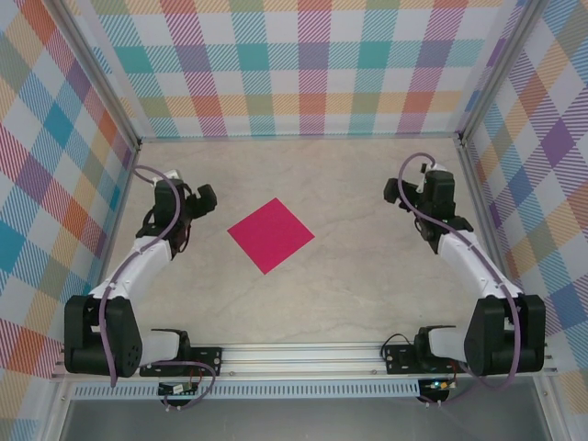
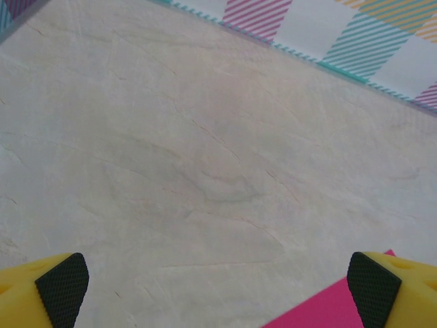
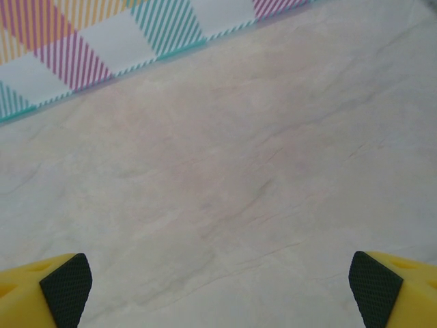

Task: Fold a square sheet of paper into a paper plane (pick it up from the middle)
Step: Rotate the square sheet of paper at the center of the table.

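Your left gripper (image 2: 218, 292) stands wide, its yellow black-padded fingers (image 2: 24, 301) at both lower corners of the wrist view, w/ nothing held between them. Your right gripper (image 3: 220, 292) is just as wide and also holds nothing. Both hang over bare table (image 1: 367, 276), the left one toward the left edge, the right one toward the right edge, abt level w/ each other. Nothing stands btwn either gripper and the square sheet of paper (image 1: 271, 235).

The sheet lies flat and unfolded, turned corner-on like a diamond, near the table's middle, a bit left of centre. It's near your left gripper: one pink corner pokes into the left wrist view, right beside one finger. From the right gripper it's well apart.

The table is pale marbled beige. Pastel plaid panels (image 1: 312, 64) wall the left, far and right edges; an aluminium rail (image 1: 303, 354) runs along the near edge.
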You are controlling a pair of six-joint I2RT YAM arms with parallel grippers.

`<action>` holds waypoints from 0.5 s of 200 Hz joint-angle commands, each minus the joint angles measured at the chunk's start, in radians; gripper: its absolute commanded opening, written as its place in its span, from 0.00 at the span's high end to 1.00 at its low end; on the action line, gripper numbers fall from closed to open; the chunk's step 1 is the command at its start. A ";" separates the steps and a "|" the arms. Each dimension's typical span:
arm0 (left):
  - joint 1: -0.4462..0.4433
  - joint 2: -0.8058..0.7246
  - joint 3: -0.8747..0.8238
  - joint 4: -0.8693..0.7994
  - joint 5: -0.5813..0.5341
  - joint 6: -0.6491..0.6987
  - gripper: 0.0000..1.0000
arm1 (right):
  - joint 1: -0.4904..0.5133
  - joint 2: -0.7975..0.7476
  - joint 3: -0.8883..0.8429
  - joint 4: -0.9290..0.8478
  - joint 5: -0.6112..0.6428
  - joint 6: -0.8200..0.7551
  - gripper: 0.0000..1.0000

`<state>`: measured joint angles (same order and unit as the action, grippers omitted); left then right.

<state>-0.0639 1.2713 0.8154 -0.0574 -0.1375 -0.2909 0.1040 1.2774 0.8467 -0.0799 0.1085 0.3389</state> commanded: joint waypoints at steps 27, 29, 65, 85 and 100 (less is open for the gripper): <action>-0.001 -0.032 0.073 -0.317 0.133 -0.092 0.00 | 0.245 0.223 0.217 -0.278 -0.055 0.090 0.00; -0.001 -0.031 0.076 -0.323 0.134 -0.092 0.00 | 0.257 0.232 0.222 -0.282 -0.053 0.091 0.00; -0.001 -0.033 0.096 -0.384 0.137 -0.087 0.00 | 0.437 0.413 0.376 -0.323 -0.012 0.071 0.00; -0.002 -0.035 0.087 -0.380 0.141 -0.084 0.00 | 0.526 0.511 0.450 -0.336 0.092 0.064 0.00; -0.001 -0.028 0.083 -0.380 0.148 -0.085 0.00 | 0.573 0.592 0.525 -0.371 0.131 0.061 0.00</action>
<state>-0.0639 1.2598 0.8825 -0.3985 -0.0147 -0.3611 0.6075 1.7676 1.2667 -0.3672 0.1356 0.4072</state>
